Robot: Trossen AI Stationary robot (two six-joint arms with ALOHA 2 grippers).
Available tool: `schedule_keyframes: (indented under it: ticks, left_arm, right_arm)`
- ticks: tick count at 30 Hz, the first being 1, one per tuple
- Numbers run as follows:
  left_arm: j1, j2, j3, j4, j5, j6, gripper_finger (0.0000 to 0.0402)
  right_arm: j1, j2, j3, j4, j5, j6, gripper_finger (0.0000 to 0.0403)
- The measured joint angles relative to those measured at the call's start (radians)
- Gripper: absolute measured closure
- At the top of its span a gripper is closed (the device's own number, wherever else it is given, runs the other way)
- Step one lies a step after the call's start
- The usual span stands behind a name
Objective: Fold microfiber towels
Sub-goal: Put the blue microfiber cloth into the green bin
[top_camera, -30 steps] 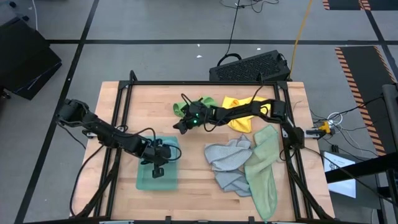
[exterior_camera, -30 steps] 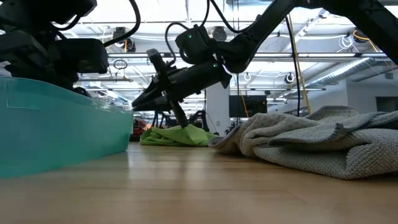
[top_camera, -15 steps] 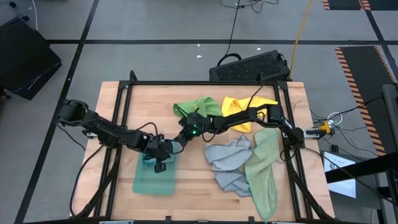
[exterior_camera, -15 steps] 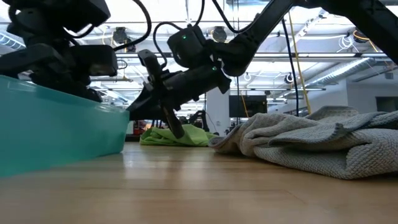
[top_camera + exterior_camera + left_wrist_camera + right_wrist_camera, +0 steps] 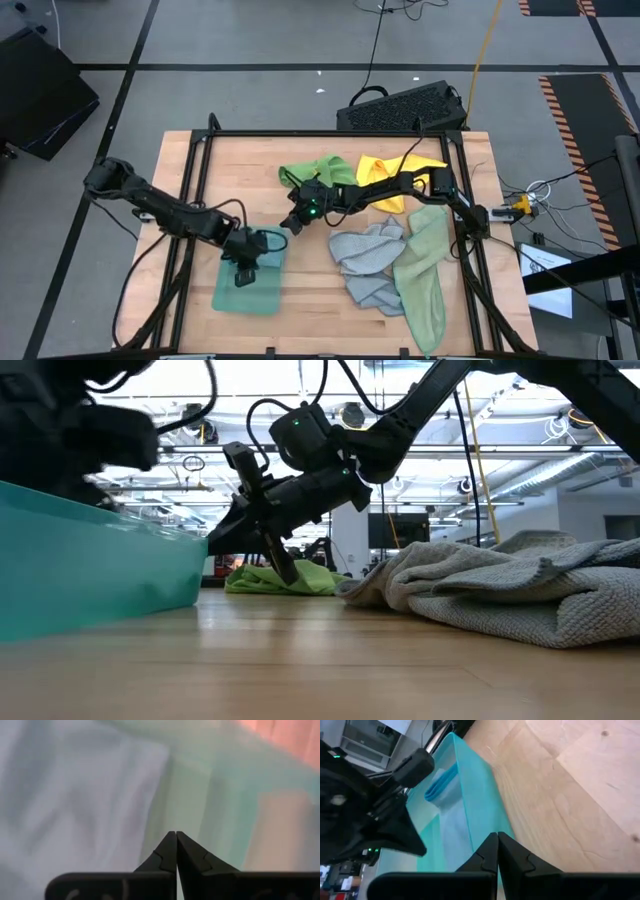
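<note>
Folding looks barely begun: the left tool (image 5: 243, 268), fingers together, is over the teal plastic bin on the wooden bench (image 5: 310, 300); right tool (image 5: 291, 222), closed and empty, hovers beside it. Grey towels (image 5: 365, 262), sage towel (image 5: 422, 265), bright green towel (image 5: 318, 170) and yellow towel (image 5: 385, 180) lie crumpled.

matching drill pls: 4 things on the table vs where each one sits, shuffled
Things:
1. teal bin
2. yellow towel
3. grey towel
4. sage towel

Places:
A. far side of the table, between the bright green towel and the right edge
B. nearest the right edge, long and draped toward the front
C. front left, under the left gripper
D. front middle, bunched against the sage one

Pairs: 1-C, 2-A, 3-D, 4-B
</note>
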Motion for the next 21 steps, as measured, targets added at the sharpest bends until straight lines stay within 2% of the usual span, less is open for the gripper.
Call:
schedule_keyframes:
  ticks: [5,11,16,21]
  left_arm:
    - [-0.047,0.015,-0.047,-0.024,0.02,-0.044,0.0396]
    - [-0.039,0.015,-0.103,-0.057,0.013,-0.163,0.0396]
    - [-0.026,0.014,-0.109,-0.032,-0.011,-0.178,0.0397]
    - [-0.023,0.013,-0.097,-0.041,0.012,-0.172,0.0397]
  right_arm:
    - [0.009,0.0,0.0,0.003,-0.022,-0.047,0.0403]
    - [0.038,0.0,0.0,0.003,-0.05,-0.09,0.0403]
    - [0.054,0.0,0.0,-0.002,-0.027,-0.103,0.0403]
    - [0.049,0.0,0.0,-0.02,-0.026,-0.101,0.0403]
